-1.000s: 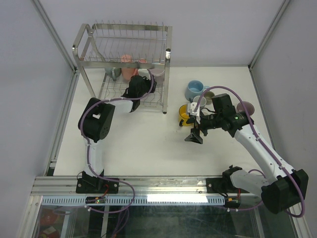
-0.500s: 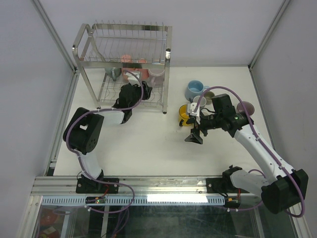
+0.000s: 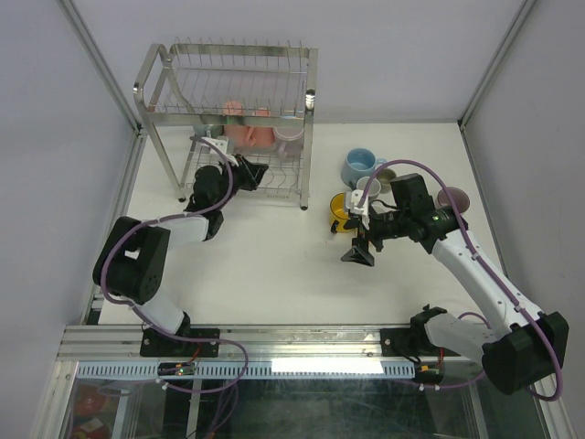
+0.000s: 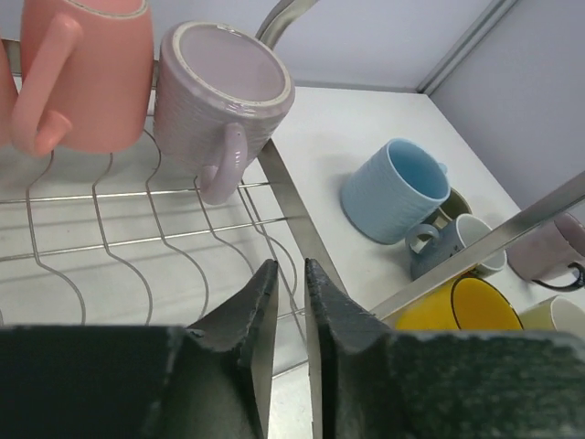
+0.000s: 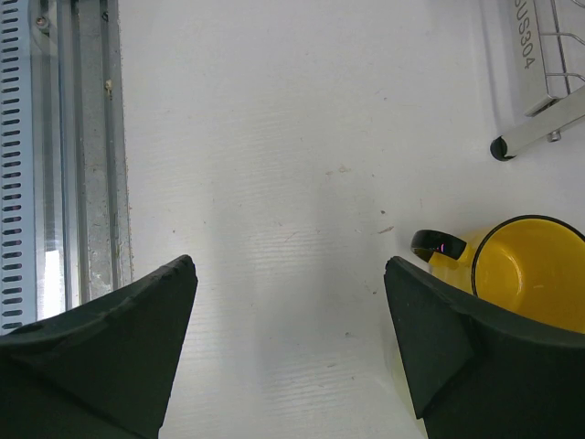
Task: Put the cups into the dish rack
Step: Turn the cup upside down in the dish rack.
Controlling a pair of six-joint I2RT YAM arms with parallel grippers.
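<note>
My left gripper (image 4: 291,267) has black fingers. Up and to the left of it I see a salmon pink mug (image 4: 91,82). Right above it is a pale lilac mug (image 4: 215,91) with thin ridged lines round its side. Both are in the dish rack (image 4: 119,242), which is shiny silver wire. Off to the gripper's right are a light blue mug (image 4: 393,192), a grey mug (image 4: 437,249) that is pale inside, and a mauve mug (image 4: 544,249) with a dark handle. My right gripper (image 5: 288,265) is black too. Just beside one of its fingers is a yellow mug (image 5: 539,274) with a black rim and handle. The table (image 5: 274,137) is white.
</note>
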